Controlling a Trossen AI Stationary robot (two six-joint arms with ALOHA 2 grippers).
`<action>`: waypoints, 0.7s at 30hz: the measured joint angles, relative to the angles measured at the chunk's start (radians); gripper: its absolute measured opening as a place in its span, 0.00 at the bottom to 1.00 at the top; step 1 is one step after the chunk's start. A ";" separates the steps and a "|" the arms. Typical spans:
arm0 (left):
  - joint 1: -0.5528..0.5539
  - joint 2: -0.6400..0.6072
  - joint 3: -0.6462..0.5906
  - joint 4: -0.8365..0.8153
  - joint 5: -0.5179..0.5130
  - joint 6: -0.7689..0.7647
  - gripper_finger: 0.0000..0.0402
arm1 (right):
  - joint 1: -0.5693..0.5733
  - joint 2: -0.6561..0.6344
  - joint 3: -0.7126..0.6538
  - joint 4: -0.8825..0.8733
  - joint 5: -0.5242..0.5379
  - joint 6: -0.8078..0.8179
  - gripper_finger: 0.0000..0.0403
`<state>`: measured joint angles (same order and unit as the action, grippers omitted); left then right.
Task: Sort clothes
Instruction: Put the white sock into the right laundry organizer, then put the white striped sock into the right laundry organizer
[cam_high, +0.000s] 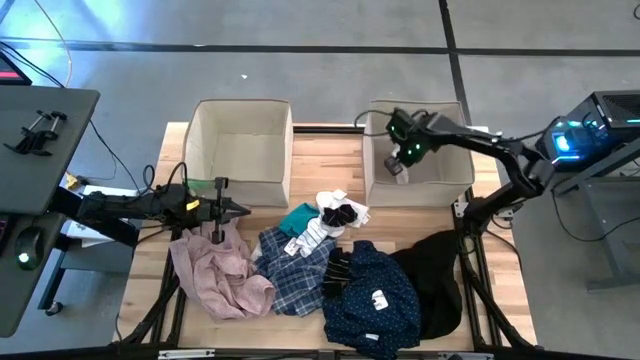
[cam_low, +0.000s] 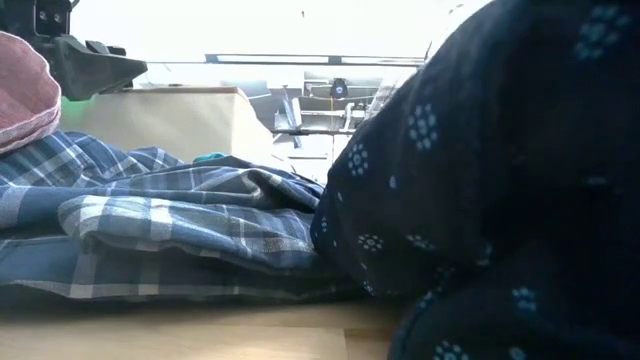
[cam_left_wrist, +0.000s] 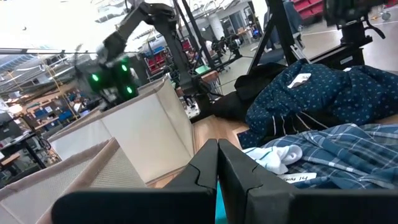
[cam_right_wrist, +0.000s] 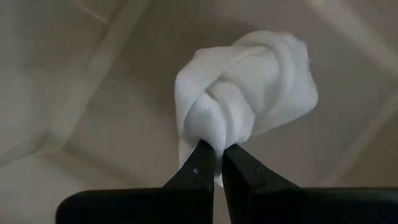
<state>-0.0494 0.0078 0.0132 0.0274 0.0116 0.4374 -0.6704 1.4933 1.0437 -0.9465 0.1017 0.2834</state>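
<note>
Wooden table (cam_high: 510, 300) with two beige fabric boxes (cam_high: 240, 150) along its far edge. Right gripper (cam_right_wrist: 215, 163) is pinching a balled white sock (cam_right_wrist: 249, 87) over the right box (cam_high: 440, 170), looks ready to drop. It's soft and light, so a pinch on any fold holds it. Remaining clothes, pink shirt (cam_high: 215, 270), plaid shirt (cam_high: 290, 275), dotted navy shirt (cam_high: 375, 295), sit piled along the near edge. Left gripper (cam_left_wrist: 217, 163), fingers pressed together and empty, hovers above the pink shirt.
</note>
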 joint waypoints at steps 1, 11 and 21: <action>0.000 0.000 0.000 0.000 0.000 0.000 0.00 | 0.001 0.000 -0.035 0.033 -0.002 0.018 0.00; 0.000 0.000 0.000 -0.001 0.000 0.000 0.00 | 0.001 -0.001 -0.116 0.075 -0.005 0.083 0.10; 0.000 0.000 0.000 -0.001 -0.001 0.000 0.00 | 0.001 -0.001 0.194 -0.211 0.082 0.076 0.32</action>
<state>-0.0494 0.0078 0.0132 0.0265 0.0109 0.4374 -0.6693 1.4925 1.2374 -1.1573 0.1836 0.3592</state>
